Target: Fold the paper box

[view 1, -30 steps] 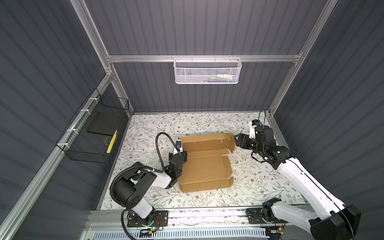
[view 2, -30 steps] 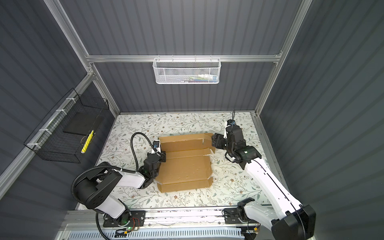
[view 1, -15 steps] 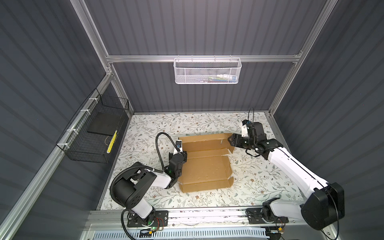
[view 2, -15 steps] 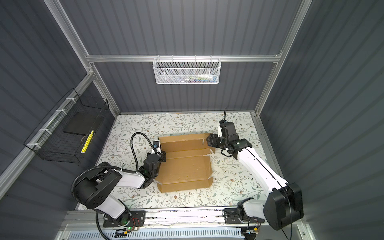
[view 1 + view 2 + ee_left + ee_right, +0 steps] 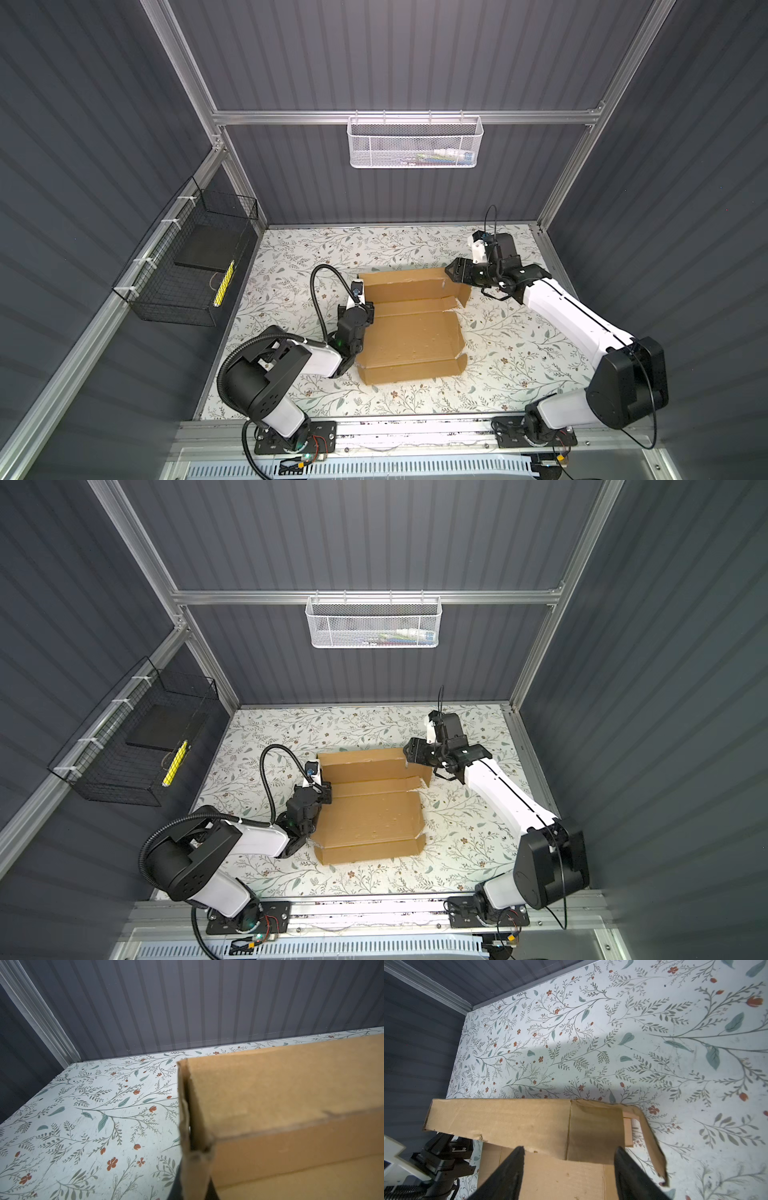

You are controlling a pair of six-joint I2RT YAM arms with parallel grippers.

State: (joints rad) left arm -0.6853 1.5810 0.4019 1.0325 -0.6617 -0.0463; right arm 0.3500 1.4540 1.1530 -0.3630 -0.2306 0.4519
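The paper box (image 5: pixel 411 332) (image 5: pixel 370 812) is brown cardboard, partly folded, lying on the floral table with its far wall and near wall raised. My left gripper (image 5: pixel 365 309) (image 5: pixel 326 791) is shut on the box's left side wall. In the left wrist view the wall's edge (image 5: pixel 187 1105) runs down between the dark fingers (image 5: pixel 176 1186). My right gripper (image 5: pixel 454 270) (image 5: pixel 409 750) hovers at the box's far right corner. It is open, its fingertips (image 5: pixel 519 1153) wide apart over the cardboard (image 5: pixel 508 1118), and the corner flap (image 5: pixel 652 1142) sticks out beside them.
A white mesh basket (image 5: pixel 414 141) hangs on the back wall and a black wire basket (image 5: pixel 187 266) on the left wall. Dark ribbed walls enclose the table on three sides. A metal rail (image 5: pixel 395 432) with both arm bases runs along the front edge.
My right gripper has swung left and toward the back, from beside the box's right end to its far right corner, with its jaws slightly narrower. The left gripper and the box have not moved.
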